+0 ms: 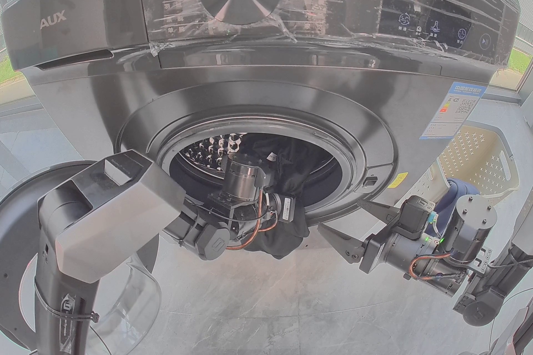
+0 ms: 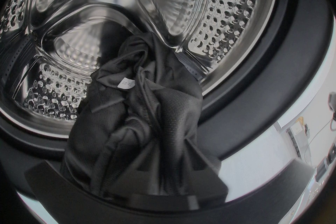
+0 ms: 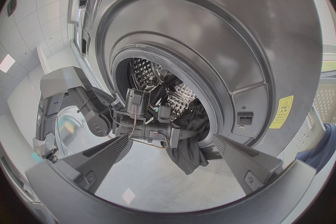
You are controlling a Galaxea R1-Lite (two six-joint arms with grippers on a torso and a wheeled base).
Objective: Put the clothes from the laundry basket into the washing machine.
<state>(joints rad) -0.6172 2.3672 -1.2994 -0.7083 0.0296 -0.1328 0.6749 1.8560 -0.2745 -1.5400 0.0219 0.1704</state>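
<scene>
Right now, your left gripper [image 3: 191, 133] is sitting in the round opening of the dark grey front-loading washing machine [image 1: 83, 95], and a crumpled black mesh-fabric garment [image 2: 140, 123] is bunching up directly ahead of it. That cloth is covering most of the gripper's front, and the jaws are clenching it. Part of the garment is rising against the perforated steel drum [image 2: 224, 7], inside the machine, while its lower end is hanging out over the door rim toward the grey marbled floor [image 1: 305, 306]. Your right gripper [image 1: 338, 213] is hovering outside the machine, below and to the right of the opening, with its jaws spread wide and nothing between them. Behind that arm, a cream perforated plastic laundry basket [image 1: 483, 156] is standing beside the machine; the view's edge and the arm are cutting most of it off. A dark blue piece of clothing [image 1: 449, 195] is showing in it, partly hidden by the arm, so its shape is hard to make out. On your left, the round glass door [image 1: 133, 289] is standing open, with your left arm blocking much of it.
</scene>
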